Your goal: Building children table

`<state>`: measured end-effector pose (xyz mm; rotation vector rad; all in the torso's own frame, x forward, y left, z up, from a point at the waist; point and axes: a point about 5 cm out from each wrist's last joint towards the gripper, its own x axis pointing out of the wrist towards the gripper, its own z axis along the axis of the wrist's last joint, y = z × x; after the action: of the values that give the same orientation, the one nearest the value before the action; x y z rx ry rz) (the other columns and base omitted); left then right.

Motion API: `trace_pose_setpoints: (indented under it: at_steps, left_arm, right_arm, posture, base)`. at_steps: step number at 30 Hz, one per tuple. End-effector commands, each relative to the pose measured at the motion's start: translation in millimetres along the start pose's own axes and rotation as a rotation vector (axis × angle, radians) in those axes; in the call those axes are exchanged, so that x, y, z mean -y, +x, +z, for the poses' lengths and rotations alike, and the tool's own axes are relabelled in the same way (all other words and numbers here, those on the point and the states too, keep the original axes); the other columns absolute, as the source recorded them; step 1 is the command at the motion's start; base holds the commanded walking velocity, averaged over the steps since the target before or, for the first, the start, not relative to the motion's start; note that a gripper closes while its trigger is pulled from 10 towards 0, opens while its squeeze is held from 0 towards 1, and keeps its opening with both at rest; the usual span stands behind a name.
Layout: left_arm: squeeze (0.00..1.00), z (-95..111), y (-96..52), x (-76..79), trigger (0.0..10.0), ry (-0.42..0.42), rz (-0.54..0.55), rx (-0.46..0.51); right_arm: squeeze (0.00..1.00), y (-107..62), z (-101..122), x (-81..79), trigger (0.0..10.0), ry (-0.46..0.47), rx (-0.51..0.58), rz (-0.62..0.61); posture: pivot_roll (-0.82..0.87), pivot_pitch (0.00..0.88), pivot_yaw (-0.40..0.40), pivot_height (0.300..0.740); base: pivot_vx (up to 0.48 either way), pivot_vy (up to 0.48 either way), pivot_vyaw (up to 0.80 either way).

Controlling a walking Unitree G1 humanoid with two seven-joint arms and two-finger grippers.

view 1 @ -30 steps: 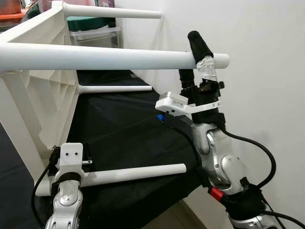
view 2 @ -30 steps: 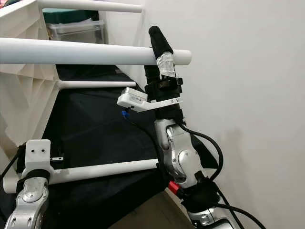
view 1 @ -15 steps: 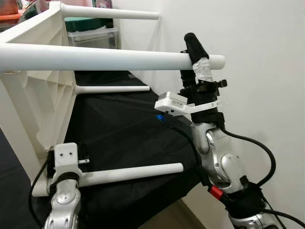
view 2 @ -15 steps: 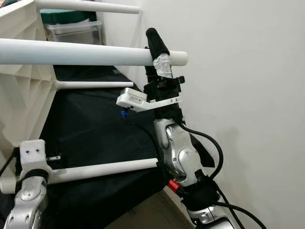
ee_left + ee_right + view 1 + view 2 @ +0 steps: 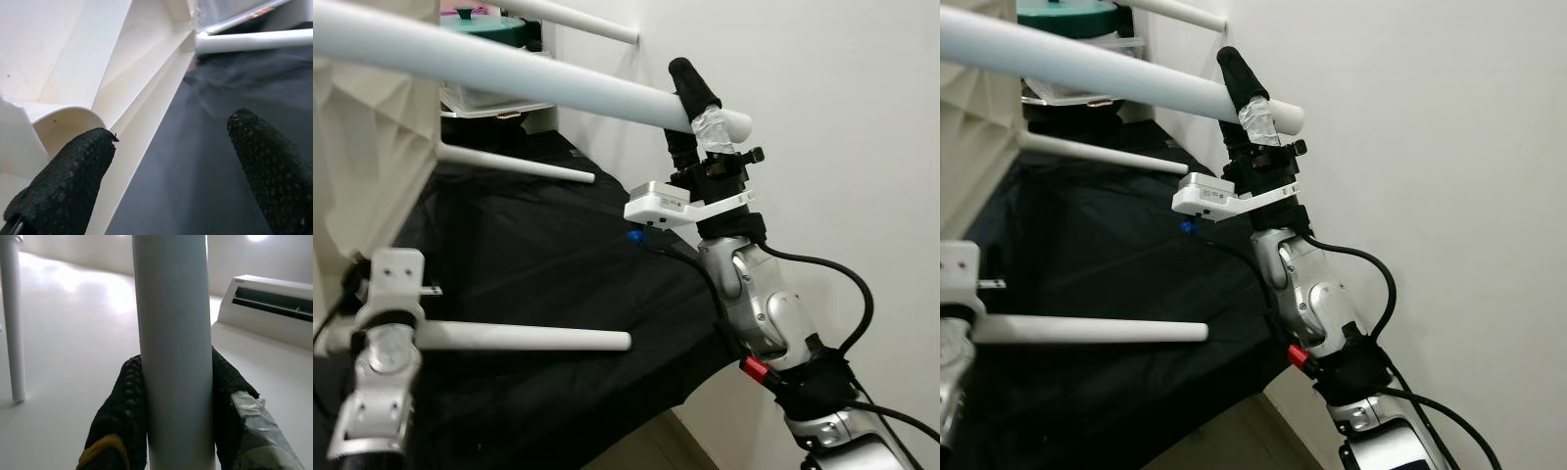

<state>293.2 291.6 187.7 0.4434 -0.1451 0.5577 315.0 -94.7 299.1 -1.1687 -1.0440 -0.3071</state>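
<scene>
While our right gripper (image 5: 697, 106) is pinching the upper table leg (image 5: 172, 347) near its free end, our left gripper (image 5: 171, 161), fingers spread beside the white tabletop underside (image 5: 73, 58), is already moving, we judge, to turn the assembled table upright.

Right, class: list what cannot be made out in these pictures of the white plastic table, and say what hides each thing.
- Tabletop of the white plastic table: cut off by the left edge in both eye views.
- Left claw: in the left eye view its silver wrist and white mount hide it.
- Green round lid: cut by the top edge, behind the upper white table leg held by the right claw.
</scene>
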Motion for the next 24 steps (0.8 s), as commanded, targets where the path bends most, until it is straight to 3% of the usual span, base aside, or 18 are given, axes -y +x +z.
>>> trace_pose_setpoints:
  at_steps: [1, 2, 4, 6, 8, 10, 11, 12, 14, 15, 17, 18, 20, 24]
  left_arm:
    - [0.00, 5, 21.3, -68.9, 10.0, 0.107, 0.270, 0.021]
    - [0.00, 5, 21.3, -68.9, 10.0, 0.107, 0.270, 0.021]
    - [0.00, 23, 35.6, -81.1, 10.0, 0.130, 0.291, 0.088]
    - [0.00, 23, 35.6, -81.1, 10.0, 0.130, 0.291, 0.088]
    - [0.00, 53, 53.4, -94.1, 10.0, 0.149, 0.309, 0.179]
    - [0.00, 64, 58.7, -98.9, 10.0, 0.150, 0.320, 0.206]
    - [0.00, 80, 66.1, -103.9, 10.0, 0.153, 0.335, 0.253]
    - [0.00, 80, 66.1, -103.9, 10.0, 0.153, 0.335, 0.253]
    - [0.00, 112, 76.7, -107.5, 10.0, 0.180, 0.346, 0.351]
    - [0.00, 112, 76.7, -107.5, 10.0, 0.180, 0.346, 0.351]
    - [0.00, 141, 85.3, -109.6, 10.0, 0.184, 0.353, 0.427]
    - [0.00, 141, 85.3, -109.6, 10.0, 0.184, 0.353, 0.427]
    - [0.00, 165, 90.6, -111.3, 10.0, 0.181, 0.363, 0.488]
    - [0.00, 186, 95.1, -111.3, 10.0, 0.173, 0.359, 0.529]
  right_arm:
    - [0.00, -10.7, -65, 29.6, 0.0, -0.032, -0.300, -0.173]
    - [0.00, -10.7, -65, 29.6, 0.0, -0.032, -0.300, -0.173]
    - [0.00, -15.7, -72, 25.5, 0.0, 0.021, -0.349, -0.175]
    - [0.00, -15.7, -72, 25.5, 0.0, 0.021, -0.349, -0.175]
    - [0.00, -17.9, -76, 18.8, 0.0, 0.073, -0.372, -0.163]
    - [0.00, -17.8, -76, 16.9, 0.0, 0.078, -0.366, -0.158]
    - [0.00, -19.6, -79, 10.1, 0.0, 0.121, -0.402, -0.142]
    - [0.00, -19.6, -79, 10.1, 0.0, 0.121, -0.402, -0.142]
    - [0.00, -25.5, -86, -4.1, 0.0, 0.225, -0.517, -0.112]
    - [0.00, -25.5, -86, -4.1, 0.0, 0.225, -0.517, -0.112]
    - [0.00, -30.9, -89, -14.2, 0.0, 0.279, -0.566, -0.079]
    - [0.00, -30.9, -89, -14.2, 0.0, 0.279, -0.566, -0.079]
    - [0.00, -34.0, -89, -18.6, 0.0, 0.298, -0.579, -0.063]
    - [0.00, -38.5, -88, -23.9, 0.0, 0.317, -0.600, -0.034]
  posture:
    - [0.08, 0.000, -0.029, 0.740]
    - [0.08, 0.000, -0.029, 0.740]
    - [0.08, 0.000, -0.027, 0.740]
    - [0.08, 0.000, -0.027, 0.740]
    - [0.10, 0.000, -0.023, 0.740]
    - [0.10, 0.000, -0.023, 0.740]
    - [0.10, 0.003, -0.022, 0.740]
    - [0.10, 0.003, -0.022, 0.740]
    - [0.10, 0.000, -0.028, 0.740]
    - [0.10, 0.000, -0.028, 0.740]
    - [0.10, 0.001, -0.029, 0.740]
    - [0.10, 0.001, -0.029, 0.740]
    - [0.10, 0.002, -0.029, 0.740]
    - [0.11, 0.003, -0.023, 0.740]
  base:
    - [0.000, 0.000, 0.00]
    - [0.000, 0.000, 0.00]
    - [0.000, 0.000, 0.00]
    - [0.000, 0.000, 0.00]
    - [0.000, 0.000, 0.00]
    - [0.000, 0.000, 0.00]
    - [0.000, 0.000, 0.00]
    - [0.000, 0.000, 0.00]
    - [0.000, 0.000, 0.00]
    - [0.000, 0.000, 0.00]
    - [0.000, 0.000, 0.00]
    - [0.000, 0.000, 0.00]
    - [0.000, 0.000, 0.00]
    - [0.000, 0.000, 0.00]
